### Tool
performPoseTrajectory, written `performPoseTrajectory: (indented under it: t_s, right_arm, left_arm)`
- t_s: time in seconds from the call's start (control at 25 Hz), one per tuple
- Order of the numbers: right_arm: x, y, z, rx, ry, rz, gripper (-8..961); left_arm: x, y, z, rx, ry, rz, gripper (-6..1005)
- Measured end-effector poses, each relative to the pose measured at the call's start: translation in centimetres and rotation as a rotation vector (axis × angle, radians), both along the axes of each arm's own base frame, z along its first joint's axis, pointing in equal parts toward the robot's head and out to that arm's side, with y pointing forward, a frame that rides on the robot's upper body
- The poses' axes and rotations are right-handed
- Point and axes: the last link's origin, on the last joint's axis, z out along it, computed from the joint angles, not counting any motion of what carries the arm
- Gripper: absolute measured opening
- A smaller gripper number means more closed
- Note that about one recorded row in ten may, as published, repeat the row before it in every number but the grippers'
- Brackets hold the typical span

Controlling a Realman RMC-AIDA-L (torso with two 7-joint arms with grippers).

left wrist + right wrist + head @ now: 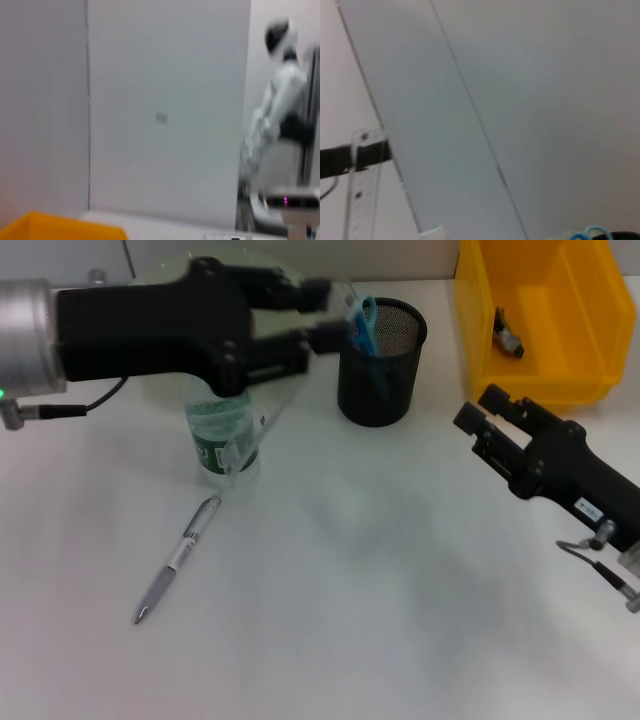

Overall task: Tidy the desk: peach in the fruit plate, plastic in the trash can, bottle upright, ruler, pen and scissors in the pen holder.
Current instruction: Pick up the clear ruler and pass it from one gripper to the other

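Currently one pen, one bottle; left gripper clenched on ruler; right gripper jaws part open; right wrist alone shows ruler markings.

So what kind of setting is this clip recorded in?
Most likely a robotics lab staged as an office desk: a white table with a mesh pen holder, a yellow parts bin, and a humanoid robot standing in the background of the left wrist view.

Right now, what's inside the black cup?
Blue scissors stick up out of the black mesh cup. The left gripper holds a clear ruler beside it. The cup's bottom is hidden.
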Motion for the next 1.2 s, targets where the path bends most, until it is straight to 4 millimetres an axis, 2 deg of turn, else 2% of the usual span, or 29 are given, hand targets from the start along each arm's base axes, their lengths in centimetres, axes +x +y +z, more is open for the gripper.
performPoseTrajectory:
  t_s: [0.12,0.16,0.32,0.48,0.56,0.76,1.0,1.2]
  right_arm:
    - [-0.1,-0.4,0.3,-0.026,0.002,0.032,484]
    - [-0.2,-0.6,0.4,-0.038,0.007,0.049,484]
    - [-1.1,-1.2,1.2,-0.111,0.037,0.151,485]
    - [-2.0,-1.5,2.4,-0.236,0.04,0.264,488]
    - [-2.3,-1.5,2.8,-0.289,0.023,0.307,491]
    - [-3.0,-1.5,2.9,-0.366,-0.027,0.38,501]
    - [-3.9,-0.9,2.8,-0.401,-0.031,0.41,524]
    - [-5.7,-0.3,2.4,-0.451,-0.054,0.491,556]
  left_arm:
    - [-2.2,-0.4,0.6,-0.013,-0.195,0.043,399]
    - [-2.2,-0.4,0.6,-0.013,-0.195,0.043,399]
    - [-4.4,-1.5,0.6,-0.032,-0.374,0.054,400]
    - [-4.6,-1.7,0.5,-0.033,-0.39,0.045,401]
    - [-5.9,-3.3,-1.0,-0.025,-0.417,-0.014,401]
    - [-6.8,-4.3,-2.7,-0.043,-0.414,-0.022,402]
    - [-7.2,-4.8,-3.0,-0.055,-0.412,-0.009,403]
    - [-7.0,-5.0,-3.4,-0.079,-0.41,-0.01,404]
